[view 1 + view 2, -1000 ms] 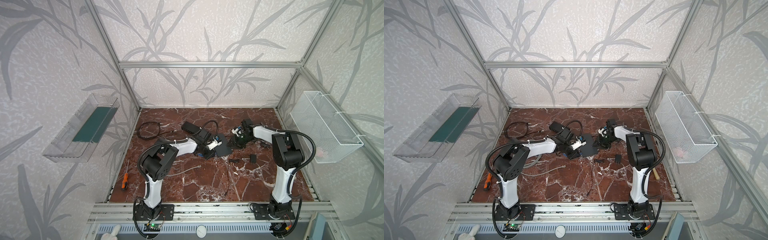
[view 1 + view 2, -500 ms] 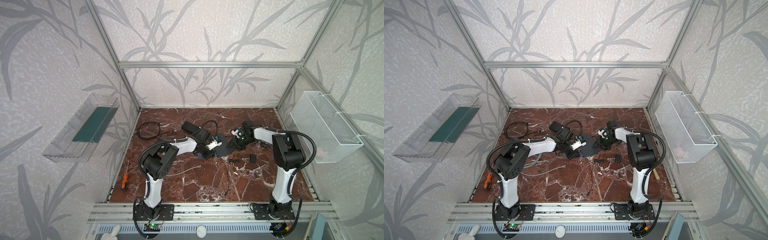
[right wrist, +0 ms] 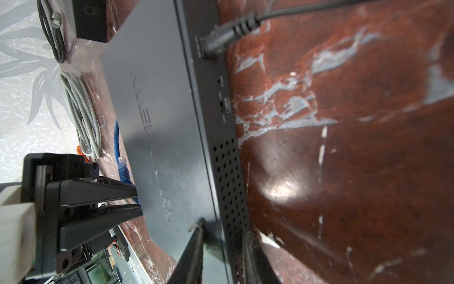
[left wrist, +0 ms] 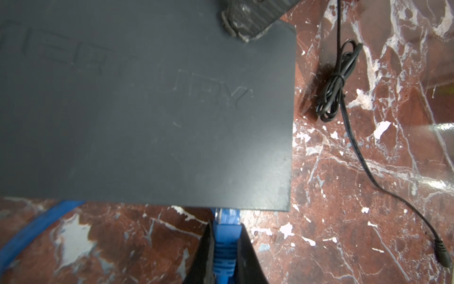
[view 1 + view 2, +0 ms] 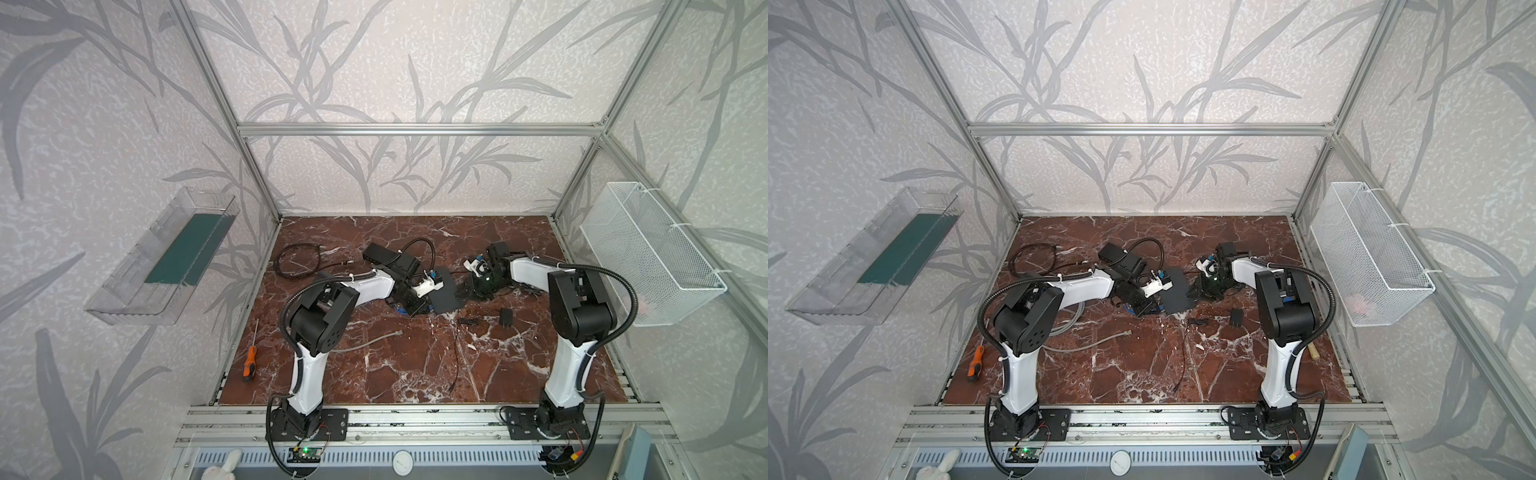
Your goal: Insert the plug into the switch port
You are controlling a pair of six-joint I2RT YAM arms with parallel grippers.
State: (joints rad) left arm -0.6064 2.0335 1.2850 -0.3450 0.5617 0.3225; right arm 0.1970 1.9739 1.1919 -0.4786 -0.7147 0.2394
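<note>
While the blue plug, likely stiff with a brittle clip, sits pinched by its boot in your left fingers at the edge of the switch, your right fingers clamp that light-looking box's corner.

A: switch casing: matt dark grey, smooth, faint embossed lettering. plug: clear plastic tip, blue ribbed rubbery boot.
B: tabletop?
A: glossy, marble-look, red-brown with white veins, shows glare.
B: sides?
A: frame brushed aluminium. right basket white-coated wire mesh. left tray clear plastic. walls rough-textured.
</note>
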